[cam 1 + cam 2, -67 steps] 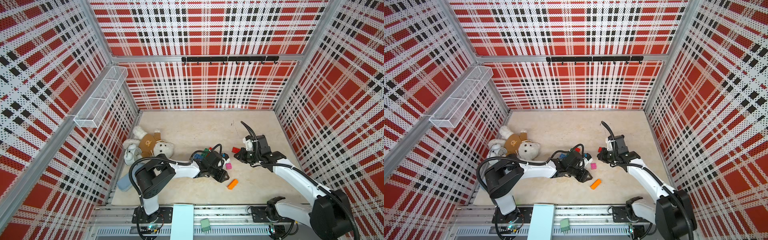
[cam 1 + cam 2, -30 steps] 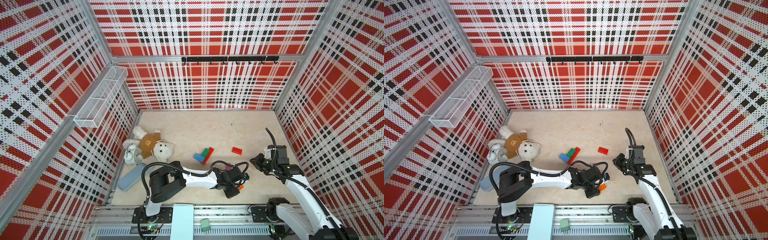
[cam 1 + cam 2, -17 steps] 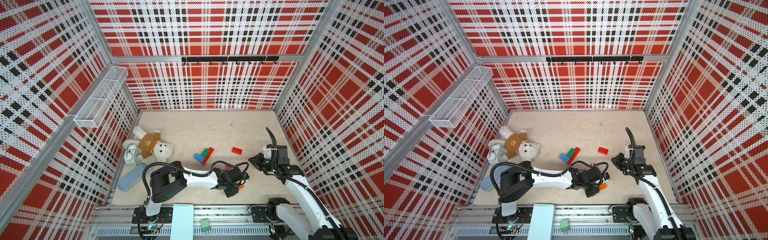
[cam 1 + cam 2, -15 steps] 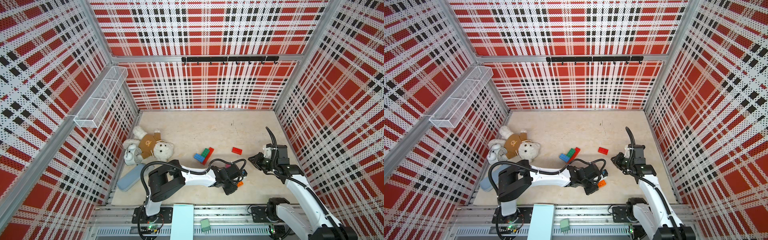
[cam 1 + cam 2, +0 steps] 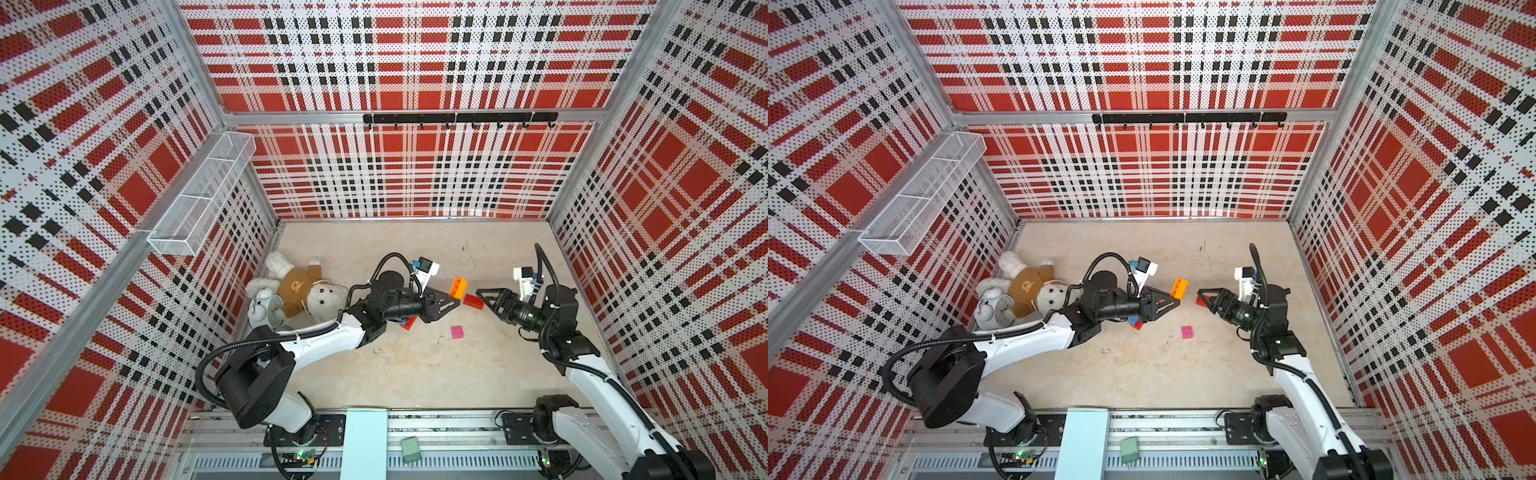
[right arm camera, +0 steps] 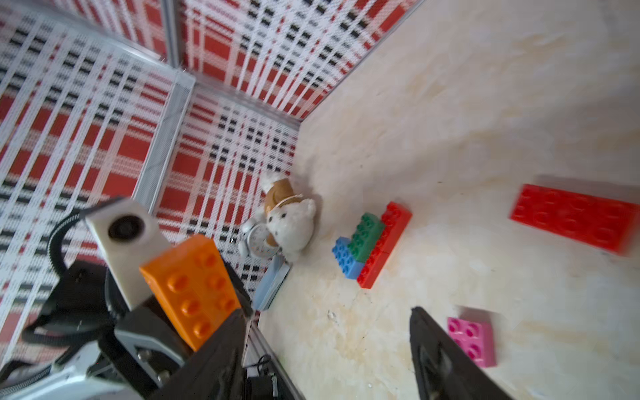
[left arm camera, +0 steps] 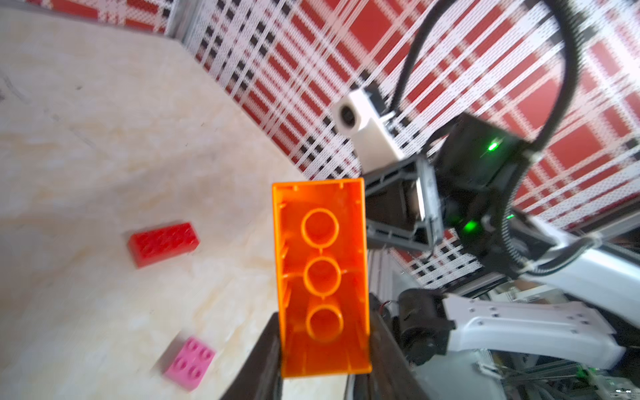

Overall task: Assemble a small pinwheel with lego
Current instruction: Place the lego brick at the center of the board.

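My left gripper point(image 5: 454, 296) is shut on an orange lego brick point(image 5: 459, 286) point(image 7: 322, 277) and holds it raised over mid-table, hollow underside facing the left wrist camera. My right gripper point(image 5: 484, 298) point(image 6: 325, 332) faces it a short way off, open and empty, and the orange brick point(image 6: 192, 277) shows beside one finger. A loose red brick point(image 5: 473, 301) point(image 6: 575, 216) lies on the table just below the right fingertips. A pink square brick point(image 5: 457, 331) point(image 7: 189, 362) lies nearer the front. The pinwheel is a joined cluster of blue, green and red bricks point(image 6: 370, 242), mostly hidden under my left arm point(image 5: 409, 322).
A white teddy bear point(image 5: 309, 291) and a white alarm clock point(image 5: 266, 305) lie against the left wall, with a flat pale-blue object point(image 6: 272, 284) beside them. A wire basket point(image 5: 199, 199) hangs on the left wall, and plaid walls enclose the table on three sides.
My left gripper has risen from the table's front and swung back toward the middle with the orange brick. My right gripper has opened and reached toward it. The pink brick is now uncovered.
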